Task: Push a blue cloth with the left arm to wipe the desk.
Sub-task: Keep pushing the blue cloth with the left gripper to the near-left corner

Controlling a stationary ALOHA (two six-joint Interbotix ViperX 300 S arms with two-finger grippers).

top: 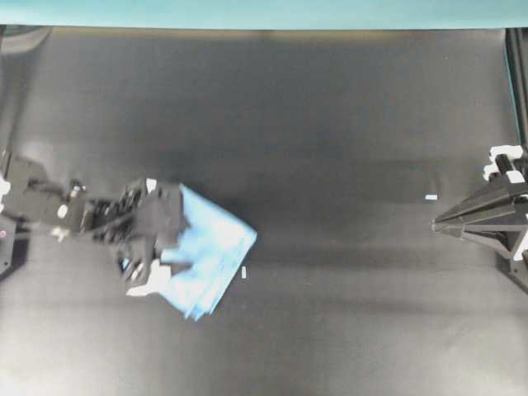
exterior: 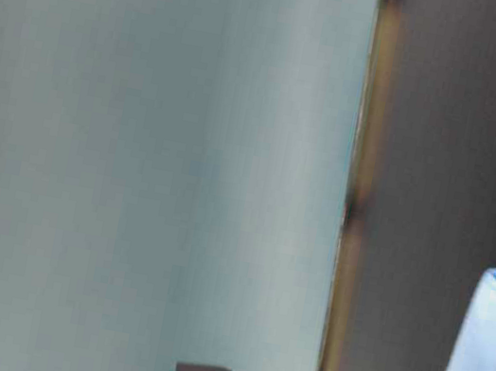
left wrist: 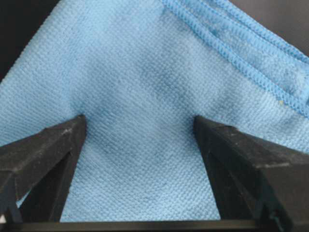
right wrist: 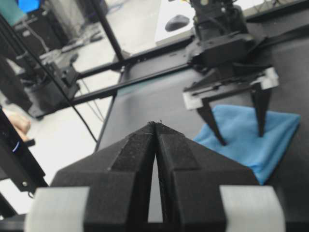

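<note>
The blue cloth point(top: 216, 247) lies folded on the black desk point(top: 289, 124), left of the middle. My left gripper point(top: 169, 241) stands over the cloth's left part, open, with both fingertips pressed down onto the fabric. In the left wrist view the cloth point(left wrist: 145, 72) fills the frame and the gripper point(left wrist: 140, 121) straddles a stretch of it. The right wrist view shows the left gripper point(right wrist: 241, 138) planted on the cloth point(right wrist: 273, 133). My right gripper point(top: 436, 225) is shut and empty at the desk's right edge, far from the cloth; it also shows in the right wrist view point(right wrist: 155, 123).
Small white tape marks sit just right of the cloth point(top: 243, 272) and near the right gripper point(top: 431, 197). A teal border strip point(top: 264, 12) runs along the desk's far edge. The table-level view shows only a cloth corner point(exterior: 492, 354).
</note>
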